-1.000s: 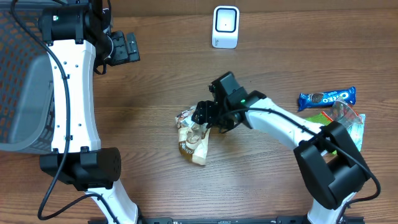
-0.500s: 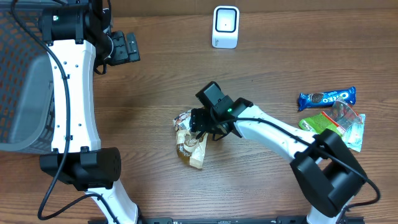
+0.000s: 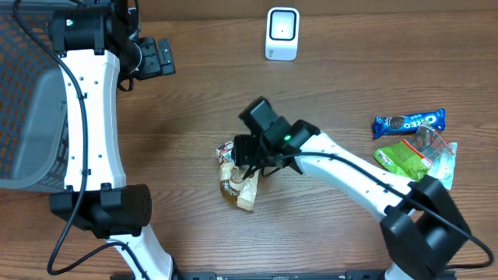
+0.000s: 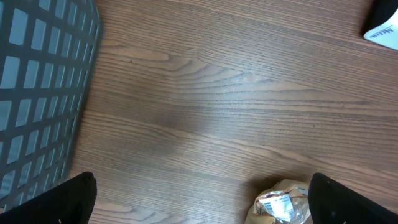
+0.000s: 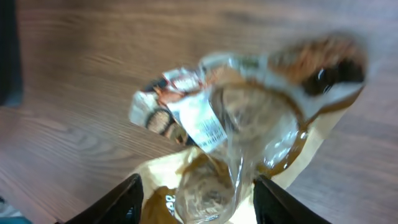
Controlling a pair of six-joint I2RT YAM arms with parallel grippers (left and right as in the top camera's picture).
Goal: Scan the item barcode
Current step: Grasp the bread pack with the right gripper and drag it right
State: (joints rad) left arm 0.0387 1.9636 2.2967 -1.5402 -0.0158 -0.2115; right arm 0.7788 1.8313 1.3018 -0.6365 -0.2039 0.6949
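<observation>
The item is a crumpled clear and tan snack bag (image 3: 240, 185) lying mid-table, with a white printed label (image 5: 204, 122) facing up. My right gripper (image 3: 247, 159) hovers right over it, jaws open, one finger (image 5: 129, 198) on each side of the bag (image 5: 249, 118); the gap is narrow. At the back of the table stands the white barcode scanner (image 3: 282, 33). Far to the left my left gripper (image 3: 159, 58) is open and empty. In its own view the left gripper (image 4: 201, 199) looks down on bare wood, with the bag (image 4: 283, 202) at the lower right.
A grey mesh basket (image 3: 31, 117) fills the left edge, also seen as the basket (image 4: 37, 93) in the left wrist view. A blue Oreo pack (image 3: 408, 122), a green packet (image 3: 401, 158) and a clear wrapper lie at the right. The scanner's corner (image 4: 382, 28) shows.
My right gripper has risen a little over the bag, and its jaws have narrowed around it. The left arm has not moved.
</observation>
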